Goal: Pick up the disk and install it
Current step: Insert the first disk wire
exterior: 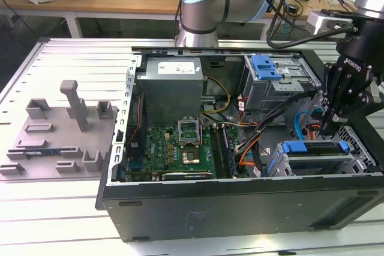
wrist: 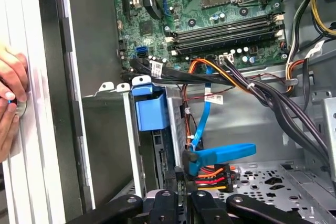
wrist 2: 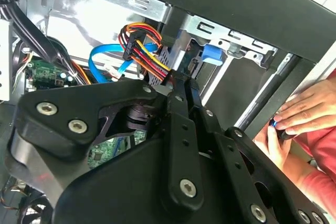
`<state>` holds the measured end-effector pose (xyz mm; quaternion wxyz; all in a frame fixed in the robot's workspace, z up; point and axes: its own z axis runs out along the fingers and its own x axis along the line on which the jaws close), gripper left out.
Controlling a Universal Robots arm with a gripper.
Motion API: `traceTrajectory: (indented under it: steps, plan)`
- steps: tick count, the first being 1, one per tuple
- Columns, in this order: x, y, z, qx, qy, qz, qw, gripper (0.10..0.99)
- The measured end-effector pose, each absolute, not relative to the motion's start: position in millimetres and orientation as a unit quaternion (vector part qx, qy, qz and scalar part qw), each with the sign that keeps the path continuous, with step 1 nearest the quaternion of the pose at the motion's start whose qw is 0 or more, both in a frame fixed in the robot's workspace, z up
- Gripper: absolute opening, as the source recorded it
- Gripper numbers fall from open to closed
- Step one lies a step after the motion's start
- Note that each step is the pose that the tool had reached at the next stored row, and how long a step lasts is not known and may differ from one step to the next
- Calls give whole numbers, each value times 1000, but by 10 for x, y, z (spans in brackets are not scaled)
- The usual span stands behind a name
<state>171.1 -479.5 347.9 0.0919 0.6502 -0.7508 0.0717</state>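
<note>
Looking nearly done: disk [exterior: 315, 154] sits in its lower-right bay, hand [exterior: 325, 128] pinched narrow on the power plug [wrist: 191, 166].

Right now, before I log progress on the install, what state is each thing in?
Computer case: open, side panel off.
Disk: standing on edge in the lower bay, in its blue carrier.
Gripper: shut, tips down inside the case at the power plug with coloured wires.
Power plug: whether it is seated cannot be told.
Hand: outside the case, by its wall.
</note>
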Motion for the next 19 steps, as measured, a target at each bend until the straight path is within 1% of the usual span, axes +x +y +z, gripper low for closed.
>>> traceTrajectory:
  steps: [19]
  plan:
    - [1711, -4973, 3511, 668, -739, 53, 73, 165]
